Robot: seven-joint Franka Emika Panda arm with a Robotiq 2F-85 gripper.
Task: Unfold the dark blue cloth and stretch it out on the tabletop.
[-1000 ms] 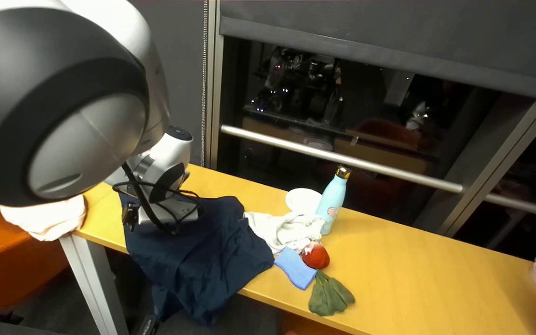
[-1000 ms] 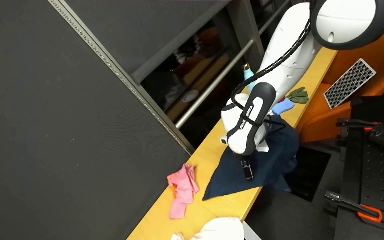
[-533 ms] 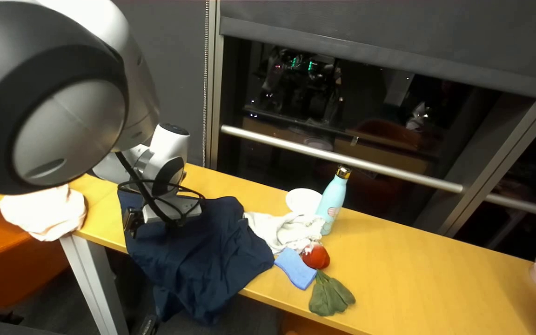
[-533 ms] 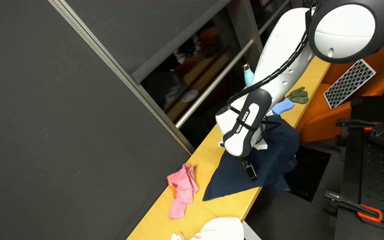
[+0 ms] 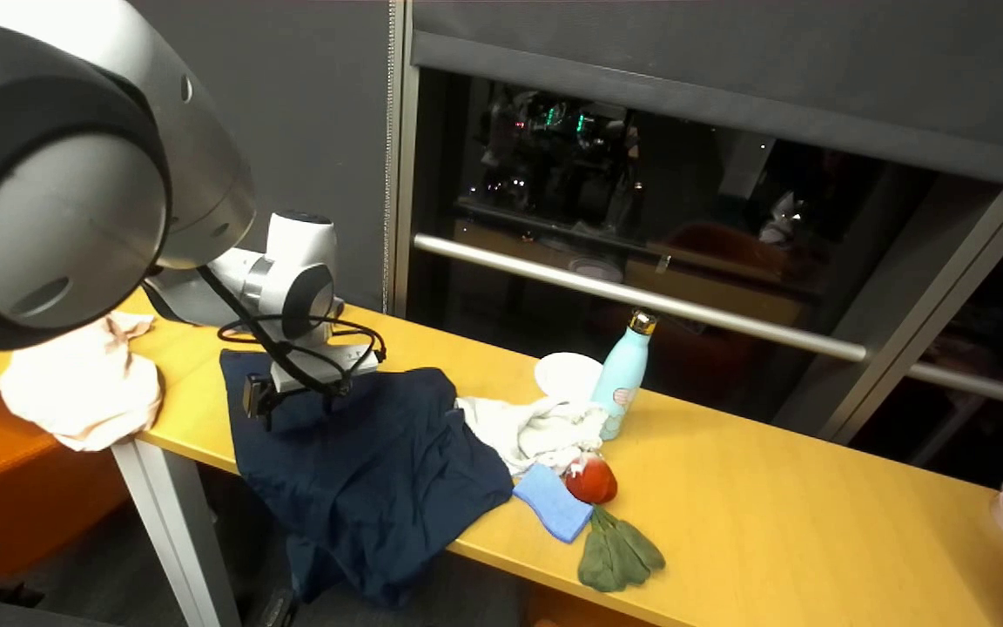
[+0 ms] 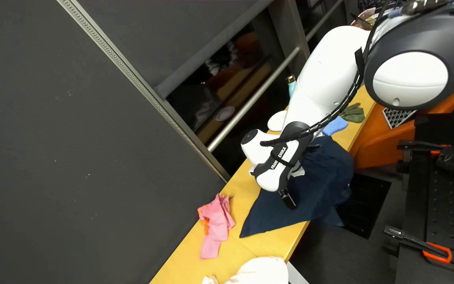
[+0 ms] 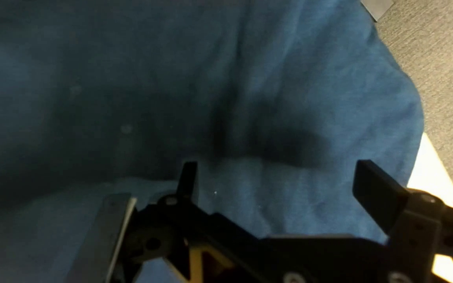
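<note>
The jaws are standing wide apart over the dark blue cloth [image 5: 380, 479], which is sprawling rumpled across the worktop [image 5: 771, 505] and drooping off one edge! A black strap [image 6: 282, 160] is crossing the arm's lettering [image 6: 282, 152], leaving "FRAN" and "EMIKA" showing. A blue sponge [image 5: 554, 502] and white cloth [image 5: 528, 431] are crowding one side; a pink cloth [image 6: 216, 221] is lying nearby.

In the wrist view, shadows [image 7: 289, 145] darken the blue cloth [image 7: 195, 118] and the counter [image 7: 429, 175] glares near-white; in the first exterior view, green lights [image 5: 550, 116] glint in a dark window [image 5: 684, 209].
</note>
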